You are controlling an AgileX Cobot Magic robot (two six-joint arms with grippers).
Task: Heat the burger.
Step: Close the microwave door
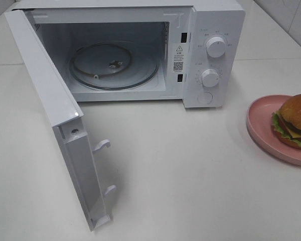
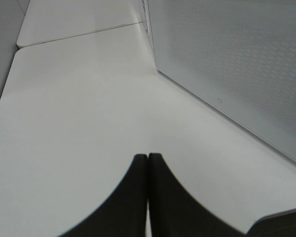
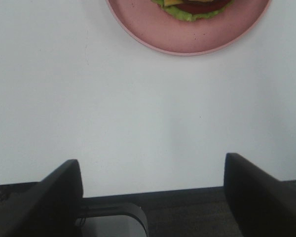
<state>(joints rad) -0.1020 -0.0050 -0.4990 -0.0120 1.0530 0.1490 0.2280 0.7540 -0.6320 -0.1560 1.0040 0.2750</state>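
While the white microwave oven (image 1: 140, 50) stands at the back of the white tabletop (image 1: 190, 175) with its hinged door (image 1: 55, 125) swung wide toward the near left, we see its cavity lit and holding only the round clear glass turntable (image 1: 113, 65); two white knobs (image 1: 215, 47) sit one above the other on the control panel at its right, with a round button below them; the burger (image 1: 295, 120), a glossy golden-brown bun over green lettuce, yellow cheese, red tomato and a dark patty, rests on the round pink plate (image 1: 261, 125) at the right edge of the table, well apart from the oven and partly cut off by the frame; neither arm shows in the high view; from our right wrist camera the right gripper (image 3: 153, 192) has its two dark fingers (image 3: 54, 197) spread wide with nothing between them, low over bare table near its front edge, and the plate with the lower edge of the burger lies ahead of it, not touched; from our left wrist camera the left gripper (image 2: 147, 197) has its dark fingers pressed together with nothing held, above the tabletop just beside the perforated outer face of the open door.
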